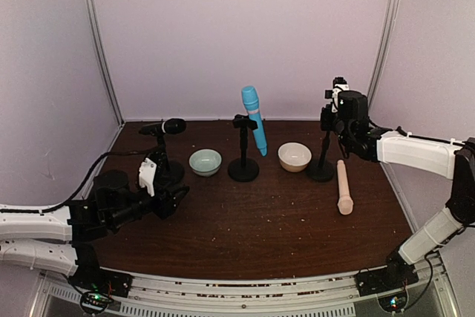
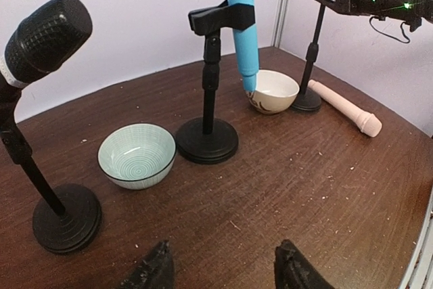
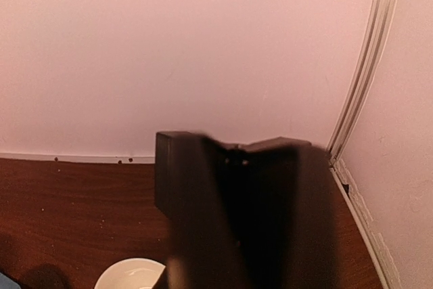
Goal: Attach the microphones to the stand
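Left pincer (image 2: 226, 267): your fingers are standing apart at the bottom of the frame, gripping nothing.
Right pincer (image 1: 332, 113): it is sitting at the top of the right stand (image 1: 323, 157), upper right; you cannot tell whether it is gripping.
Blue microphone (image 1: 254, 118): hanging clipped in the middle stand (image 1: 243, 161), centre.
Black microphone (image 1: 165, 127): resting in the left stand (image 1: 165, 165), left of centre.
Cream microphone (image 1: 344, 187): lying flat on the table (image 1: 260, 228), just right of the right stand's base.

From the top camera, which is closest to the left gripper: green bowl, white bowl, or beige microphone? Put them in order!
1. Green bowl, just beyond the left gripper.
2. White bowl, right of the middle stand.
3. Beige microphone, lying far right.
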{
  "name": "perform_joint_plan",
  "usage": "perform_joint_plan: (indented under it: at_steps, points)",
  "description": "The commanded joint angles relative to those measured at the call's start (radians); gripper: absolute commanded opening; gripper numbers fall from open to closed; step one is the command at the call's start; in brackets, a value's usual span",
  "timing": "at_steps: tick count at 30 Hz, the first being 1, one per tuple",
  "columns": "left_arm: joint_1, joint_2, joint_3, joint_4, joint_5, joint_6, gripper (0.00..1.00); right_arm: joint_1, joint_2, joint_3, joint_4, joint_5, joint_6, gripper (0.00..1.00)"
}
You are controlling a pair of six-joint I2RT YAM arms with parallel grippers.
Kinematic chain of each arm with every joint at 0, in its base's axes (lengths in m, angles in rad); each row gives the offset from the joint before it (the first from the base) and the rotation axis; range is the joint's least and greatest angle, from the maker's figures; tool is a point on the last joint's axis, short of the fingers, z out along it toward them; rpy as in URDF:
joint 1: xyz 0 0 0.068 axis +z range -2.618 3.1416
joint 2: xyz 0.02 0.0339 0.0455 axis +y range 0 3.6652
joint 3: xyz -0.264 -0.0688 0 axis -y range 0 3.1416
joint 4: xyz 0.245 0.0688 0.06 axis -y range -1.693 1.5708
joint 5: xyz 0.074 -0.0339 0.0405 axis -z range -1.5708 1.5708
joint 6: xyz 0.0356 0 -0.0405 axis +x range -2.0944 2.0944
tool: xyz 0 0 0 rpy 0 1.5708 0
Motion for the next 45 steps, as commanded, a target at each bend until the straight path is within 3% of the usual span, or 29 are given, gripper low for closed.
perform_joint_plan:
  at_steps: [1,10,17,22,32,45]
  points:
    - [-0.005,0.032,0.047,0.059,0.045,0.035,0.52,-0.004,-0.085,-0.048,0.016,0.010,-0.041,0.05]
    - [-0.005,0.141,0.113,0.105,0.115,0.088,0.52,0.100,-0.323,-0.134,-0.153,0.001,-0.042,0.04]
    - [-0.018,0.275,0.136,0.244,0.225,0.104,0.52,0.237,-0.452,-0.201,-0.233,-0.174,0.005,0.04]
    - [-0.080,0.371,0.178,0.310,0.251,0.159,0.52,0.321,-0.503,-0.226,-0.197,-0.279,0.089,0.03]
    - [-0.183,0.552,0.235,0.464,0.249,0.178,0.50,0.427,-0.469,-0.170,-0.075,-0.449,0.244,0.02]
    - [-0.221,0.734,0.236,0.632,0.218,0.172,0.49,0.502,-0.405,-0.127,0.037,-0.566,0.290,0.02]
